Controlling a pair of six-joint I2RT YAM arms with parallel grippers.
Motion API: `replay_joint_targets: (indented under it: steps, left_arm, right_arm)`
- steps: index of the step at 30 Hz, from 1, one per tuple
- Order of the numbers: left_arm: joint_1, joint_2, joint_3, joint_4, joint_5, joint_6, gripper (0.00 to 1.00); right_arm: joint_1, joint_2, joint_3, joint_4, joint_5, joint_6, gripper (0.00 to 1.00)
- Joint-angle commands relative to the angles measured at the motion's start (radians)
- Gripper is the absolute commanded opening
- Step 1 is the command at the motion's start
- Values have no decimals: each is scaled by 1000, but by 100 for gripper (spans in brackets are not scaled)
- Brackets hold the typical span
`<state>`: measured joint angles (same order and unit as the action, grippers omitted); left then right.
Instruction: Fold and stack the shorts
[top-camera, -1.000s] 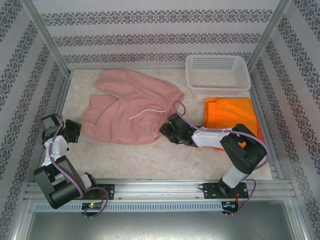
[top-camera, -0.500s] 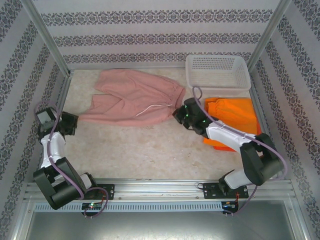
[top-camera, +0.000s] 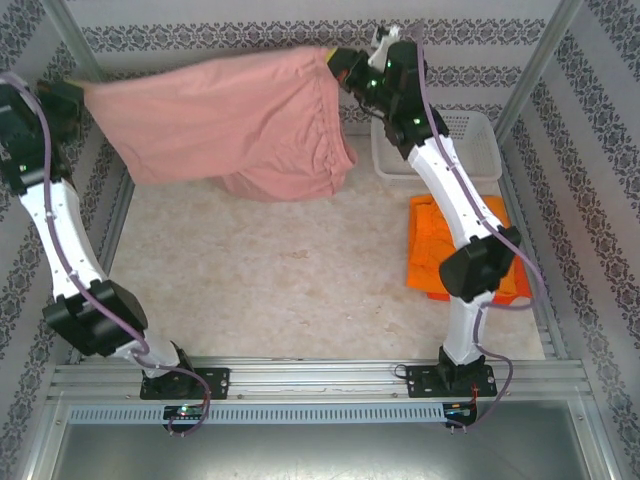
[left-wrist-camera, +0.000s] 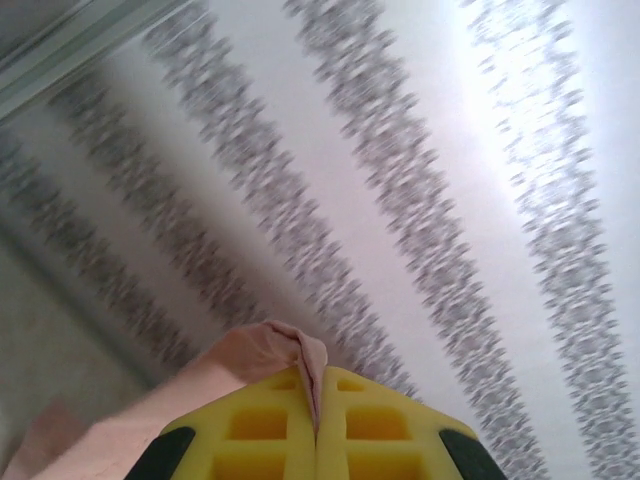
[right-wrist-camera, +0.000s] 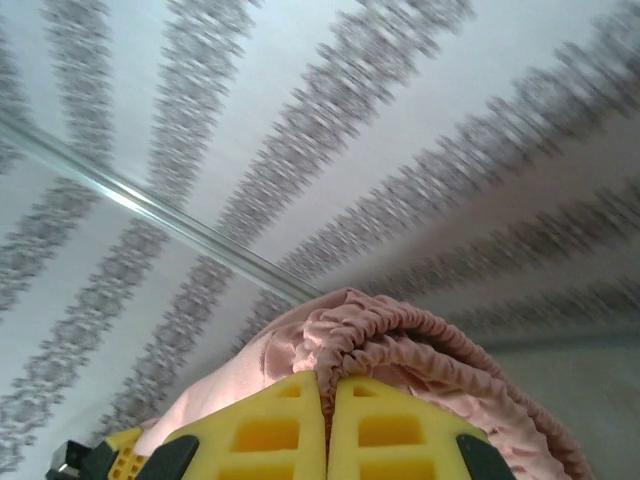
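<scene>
the left claw (top-camera: 72, 98) is pinching one end and the right claw (top-camera: 342, 66) is clamping the gathered waistband, both holding the pink shorts (top-camera: 230, 120) stretched in the air above the surface (top-camera: 280, 290), likely so they are hanging flat for folding.

A: What was obscured from above?
B: The right arm (top-camera: 455, 200) covered part of the orange shorts (top-camera: 430, 250) and basket (top-camera: 478, 150).
A: At the wrists?
B: Wallpaper (left-wrist-camera: 400, 150) was blurred; yellow pads (left-wrist-camera: 255, 430) and pink shorts (left-wrist-camera: 240, 355) ran off the bottom edge.
</scene>
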<state>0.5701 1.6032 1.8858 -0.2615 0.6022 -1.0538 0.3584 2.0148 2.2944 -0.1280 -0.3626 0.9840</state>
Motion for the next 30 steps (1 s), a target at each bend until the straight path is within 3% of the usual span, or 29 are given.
replay_joint_targets:
  steps: [1,3,5,8,11,15,18,21,23,26,30]
  left_arm:
    - [-6,80,216,-38,-9,-56,0]
    - [-6,80,300,-29,-17,-47,0]
    - [-6,39,323,-35,-33,2,0]
    - [-6,-88,202,0,-45,58,0]
    - [-6,-264,-76,106,-49,73,0]
    - [-7,-534,-545,226,-69,89,0]
    - [-12,-743,-828,179,-100,147,0]
    - [-19,-938,-1032,18,-130,197,0]
    - [-21,-1029,-1123,-112,-141,202,0]
    - [-28,-1089,-1238,-161,-131,187,0]
    - [-33,-970,-1207,-126,-147,187,0]
  right_arm:
    - [-30,134,320,-32,-129,-7,0]
    - [-53,185,436,19,-201,49,0]
    - [-80,189,443,64,-273,89,0]
    - [-111,140,360,35,-375,15,0]
    - [-122,-12,38,81,-389,-80,0]
    - [-118,-277,-506,171,-295,-317,0]
    - [-123,-443,-850,224,-261,-399,0]
    - [-119,-578,-1128,222,-229,-432,0]
    - [-107,-642,-1287,220,-206,-439,0]
    - [-96,-694,-1465,229,-137,-416,0]
    - [-104,-658,-1429,200,-80,-389,0]
